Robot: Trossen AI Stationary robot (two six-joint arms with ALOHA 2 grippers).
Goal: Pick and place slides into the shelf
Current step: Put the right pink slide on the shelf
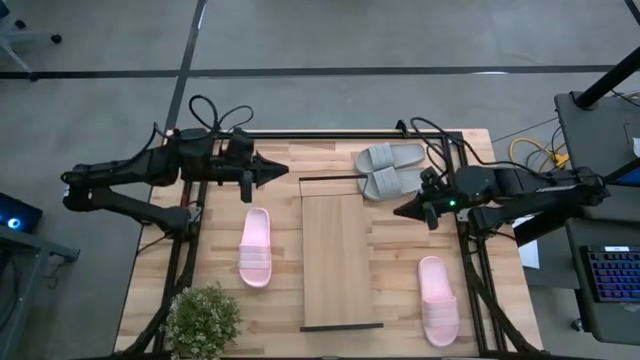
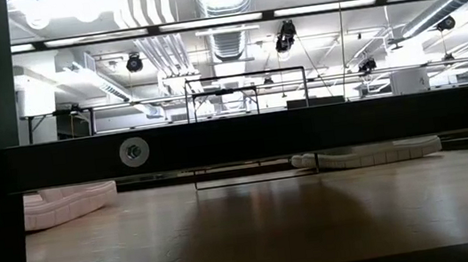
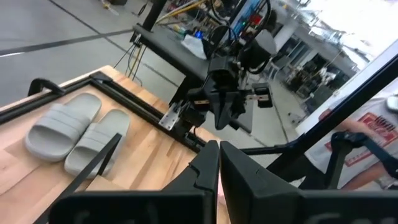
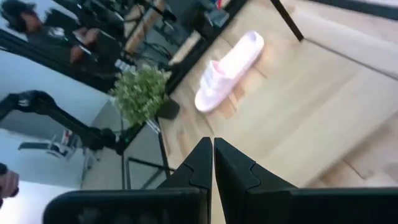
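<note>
In the high view the shelf (image 1: 340, 262) lies lengthwise in the middle of the table. The grey pair of slides (image 1: 390, 170) lies side by side on its soles by the shelf's far right corner, and also shows in the left wrist view (image 3: 78, 134). One pink slide (image 1: 256, 248) lies left of the shelf and the other (image 1: 438, 300) near the right front. My left gripper (image 1: 285, 170) is shut and hovers near the shelf's far left corner, beyond the first pink slide. My right gripper (image 1: 398, 212) is shut and hovers just right of the shelf, below the grey pair.
A small potted plant (image 1: 203, 320) stands at the table's near left corner, and also shows in the right wrist view (image 4: 140, 93). Black frame rails (image 1: 330, 133) run along the table's edges. A desk with a keyboard (image 1: 612, 280) stands off the right side.
</note>
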